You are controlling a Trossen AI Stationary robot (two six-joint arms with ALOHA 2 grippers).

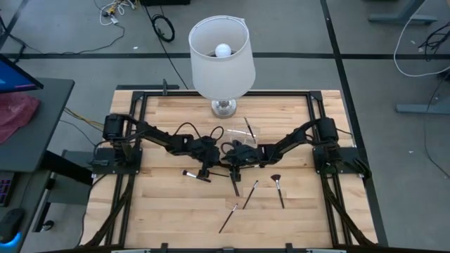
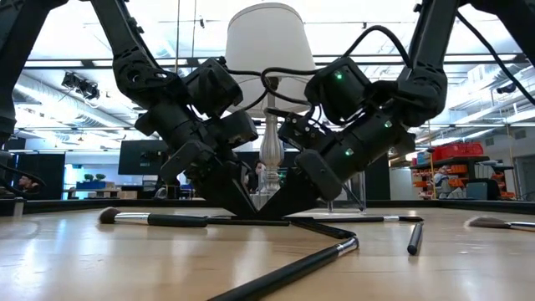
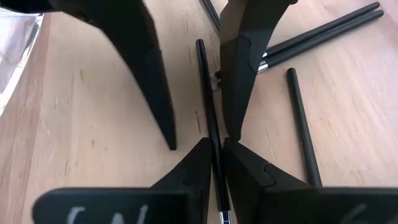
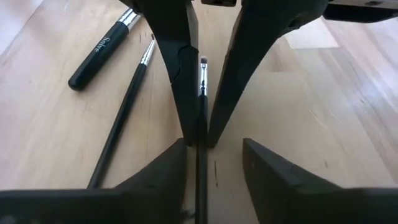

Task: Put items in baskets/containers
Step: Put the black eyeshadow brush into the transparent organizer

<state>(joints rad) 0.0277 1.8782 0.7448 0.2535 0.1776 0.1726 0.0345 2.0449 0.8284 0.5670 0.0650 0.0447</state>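
A thin black brush (image 3: 208, 99) lies on the wooden table at its middle, bristle tip (image 4: 203, 62) toward the table's left. My left gripper (image 1: 219, 160) is slightly open around it. My right gripper (image 1: 234, 160) faces it from the right, open, one finger on each side of the same handle (image 4: 201, 155); whether a finger touches it, I cannot tell. The tips of both grippers meet low at the tabletop (image 2: 259, 214). The clear box (image 1: 252, 132) stands just beyond them, near the lamp base. My left gripper has the thin brush's handle (image 3: 215, 149) between its two fingers, partway along its length. The fingers slant down from the table's left, roughly along the handle. The brush lies flat on the table.
A white lamp (image 1: 221, 56) stands at the far middle. Several loose brushes lie toward the near edge: a thick one with a silver ferrule (image 4: 102, 46), a fan-shaped one (image 1: 276, 180) and slim ones (image 1: 249, 195). More lie in front in the low view (image 2: 292, 267).
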